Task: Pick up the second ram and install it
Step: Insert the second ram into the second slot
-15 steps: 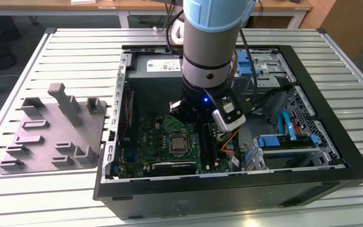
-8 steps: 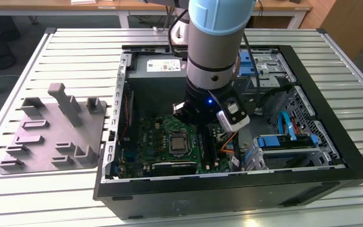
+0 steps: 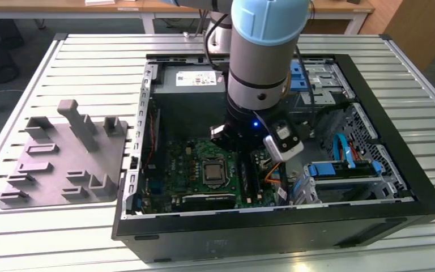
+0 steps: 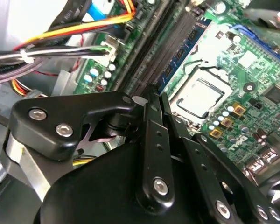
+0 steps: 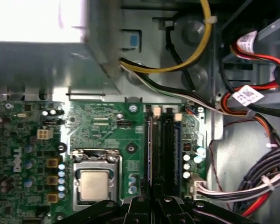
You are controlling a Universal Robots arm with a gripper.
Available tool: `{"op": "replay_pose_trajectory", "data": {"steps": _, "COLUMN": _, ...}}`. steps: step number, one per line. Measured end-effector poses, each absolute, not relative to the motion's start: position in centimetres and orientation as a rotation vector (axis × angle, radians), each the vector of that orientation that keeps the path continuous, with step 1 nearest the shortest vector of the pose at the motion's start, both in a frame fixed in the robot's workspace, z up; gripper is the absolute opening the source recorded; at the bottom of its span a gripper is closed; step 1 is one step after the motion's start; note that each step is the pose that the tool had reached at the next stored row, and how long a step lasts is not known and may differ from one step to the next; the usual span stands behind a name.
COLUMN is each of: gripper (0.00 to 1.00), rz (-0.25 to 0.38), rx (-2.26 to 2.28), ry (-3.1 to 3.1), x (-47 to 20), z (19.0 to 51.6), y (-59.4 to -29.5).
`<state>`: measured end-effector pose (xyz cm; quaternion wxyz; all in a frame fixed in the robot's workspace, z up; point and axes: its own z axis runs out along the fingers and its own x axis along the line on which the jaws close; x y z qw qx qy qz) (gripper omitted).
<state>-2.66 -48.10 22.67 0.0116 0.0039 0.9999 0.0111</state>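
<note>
Robot arm reaches down into an open PC case (image 3: 399, 187) lying on its side on a slatted metal worktop (image 3: 89, 68). The gripper (image 3: 237, 136) sits low over the green motherboard (image 3: 179, 170), right above the memory sockets (image 5: 161, 149) near the board's edge closest to the drive cage, beside the CPU socket (image 5: 94, 182).

In both wrist views the fingers (image 4: 151, 100) are drawn together to a narrow tip, w/ a thin dark strip, likely the second ram (image 4: 182, 51), running on from that tip along one socket. It looks already seated or nearly so; the closed tip seems to be on or just above its end, prob. pressing it home. Can't tell if the fingers pinch it or only touch.

Arm is approx. vertical, which suits a straight downward push into a slot. Cable bundles (image 5: 261, 182) lie off the board's edge, apart from the sockets.

Grey plastic tray (image 3: 59, 164) w/ upright ribs rests on the worktop beside the case, near the edge at the exterior view's left; no strip visible in it.
</note>
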Motion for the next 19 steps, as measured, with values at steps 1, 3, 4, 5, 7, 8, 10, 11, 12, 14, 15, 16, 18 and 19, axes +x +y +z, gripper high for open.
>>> {"op": "replay_pose_trajectory", "data": {"steps": 1, "gripper": 0.14, "rz": 0.034, "rx": 0.012, "ry": 3.118, "x": -2.49, "z": 22.66, "y": -48.12}}
{"op": "replay_pose_trajectory", "data": {"steps": 3, "gripper": 0.14, "rz": 0.034, "rx": 0.014, "ry": 3.118, "x": -2.42, "z": 22.58, "y": -48.16}}
{"op": "replay_pose_trajectory", "data": {"steps": 4, "gripper": 0.14, "rz": 0.034, "rx": 0.017, "ry": 3.118, "x": -2.42, "z": 22.52, "y": -48.19}}
{"op": "replay_pose_trajectory", "data": {"steps": 5, "gripper": 0.14, "rz": 0.034, "rx": 0.021, "ry": 3.118, "x": -2.42, "z": 22.45, "y": -48.22}}
{"op": "replay_pose_trajectory", "data": {"steps": 7, "gripper": 0.14, "rz": 0.034, "rx": 0.031, "ry": 3.118, "x": -2.42, "z": 22.32, "y": -48.28}}
{"op": "replay_pose_trajectory", "data": {"steps": 8, "gripper": 0.14, "rz": 0.034, "rx": 0.035, "ry": 3.118, "x": -2.42, "z": 22.26, "y": -48.31}}
{"op": "replay_pose_trajectory", "data": {"steps": 10, "gripper": 0.14, "rz": 0.034, "rx": 0.04, "ry": 3.118, "x": -2.38, "z": 22.19, "y": -48.34}}
{"op": "replay_pose_trajectory", "data": {"steps": 11, "gripper": 0.14, "rz": 0.034, "rx": 0.041, "ry": 3.118, "x": -2.35, "z": 22.17, "y": -48.36}}
{"op": "replay_pose_trajectory", "data": {"steps": 12, "gripper": 0.14, "rz": 0.034, "rx": 0.041, "ry": 3.118, "x": -2.31, "z": 22.16, "y": -48.37}}
{"op": "replay_pose_trajectory", "data": {"steps": 14, "gripper": 0.14, "rz": 0.032, "rx": 0.042, "ry": 3.118, "x": -2.26, "z": 22.15, "y": -48.39}}
{"op": "replay_pose_trajectory", "data": {"steps": 15, "gripper": 0.14, "rz": 0.031, "rx": 0.042, "ry": 3.118, "x": -2.26, "z": 22.14, "y": -48.4}}
{"op": "replay_pose_trajectory", "data": {"steps": 16, "gripper": 0.14, "rz": 0.029, "rx": 0.042, "ry": 3.118, "x": -2.26, "z": 22.14, "y": -48.41}}
{"op": "replay_pose_trajectory", "data": {"steps": 18, "gripper": 0.14, "rz": 0.025, "rx": 0.042, "ry": 3.118, "x": -2.25, "z": 22.13, "y": -48.45}}
{"op": "replay_pose_trajectory", "data": {"steps": 19, "gripper": 0.14, "rz": 0.022, "rx": 0.042, "ry": 3.118, "x": -2.24, "z": 22.12, "y": -48.46}}
